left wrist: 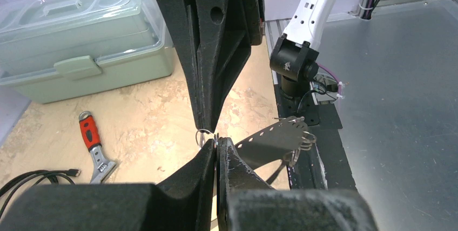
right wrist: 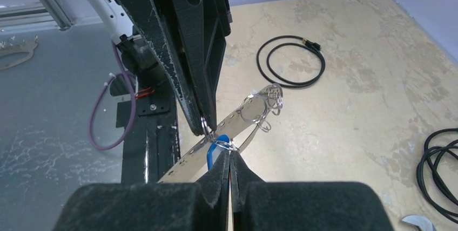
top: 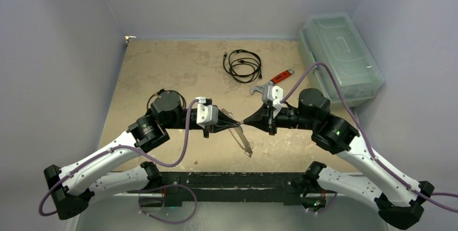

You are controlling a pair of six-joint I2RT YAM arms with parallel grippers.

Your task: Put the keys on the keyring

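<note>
Left hand (top: 236, 121) pinching the keyring (top: 244, 140) above the desk (top: 162, 69), right hand (top: 247, 121) tip to tip, pressed together on the blue-headed key (right wrist: 213, 157)

A robotics lab work cell is filling the view. 2 white-and-black robot arms, the left arm (top: 108, 158) and the right arm (top: 367, 158), are reaching in from a black mounting rail (top: 232, 179), with purple cables (top: 186, 134) looping along them. The left end effector (top: 237, 122) and right end effector (top: 246, 122) are meeting tip to tip. Plain pale walls (top: 59, 53) are boxing in a beige tabletop (top: 178, 74). A coiled black cable (top: 243, 65) and a red-handled wrench (top: 273, 82) are lying on it, and a clear-lidded green toolbox (top: 340, 58) is sitting at its right edge.
</note>
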